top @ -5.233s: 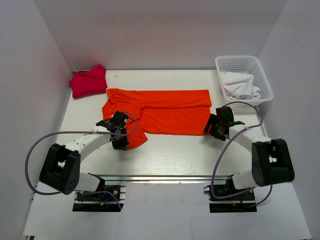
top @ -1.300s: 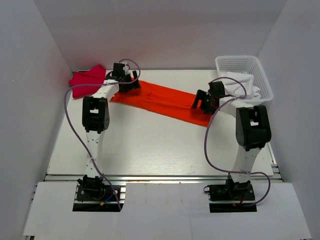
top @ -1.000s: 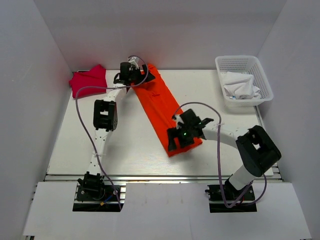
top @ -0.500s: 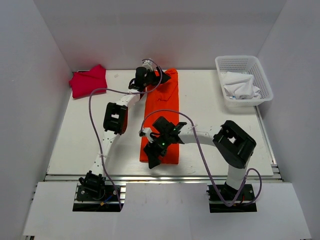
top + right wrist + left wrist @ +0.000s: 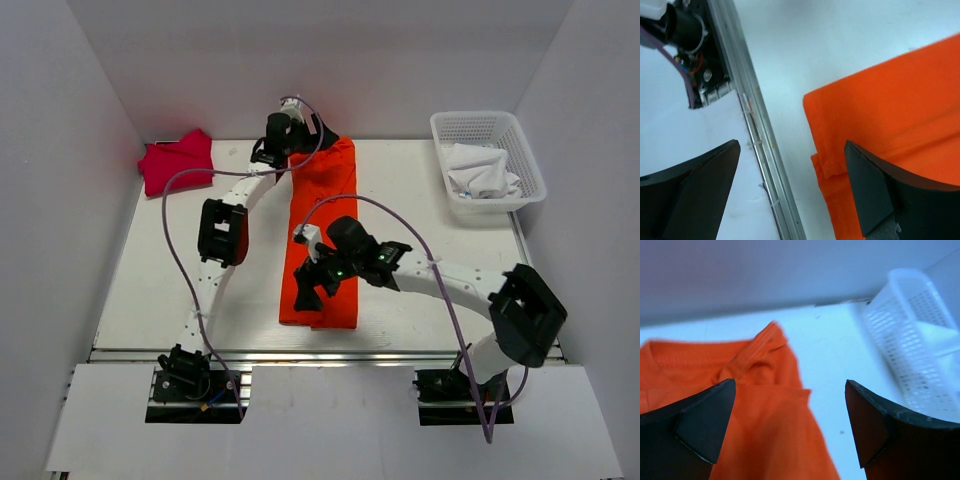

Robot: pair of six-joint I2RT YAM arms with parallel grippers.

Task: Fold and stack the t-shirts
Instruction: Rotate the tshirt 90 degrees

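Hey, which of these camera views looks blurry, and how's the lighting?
Left wrist view: smeared, worst on the white basket, with a bluish cast; the orange t-shirt is soft too. Right wrist view: sharper, shirt edge crisp, end effector fingers dark silhouettes. Top external view: sharp, evenly lit, only faint shadows.

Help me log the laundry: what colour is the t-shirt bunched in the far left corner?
The bunched t-shirt is plain crimson-pink, clearest in the top external view.

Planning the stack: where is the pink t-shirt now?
In the top view, the pink t-shirt lies bunched in the far left corner of the table, left of the orange t-shirt and apart from it.
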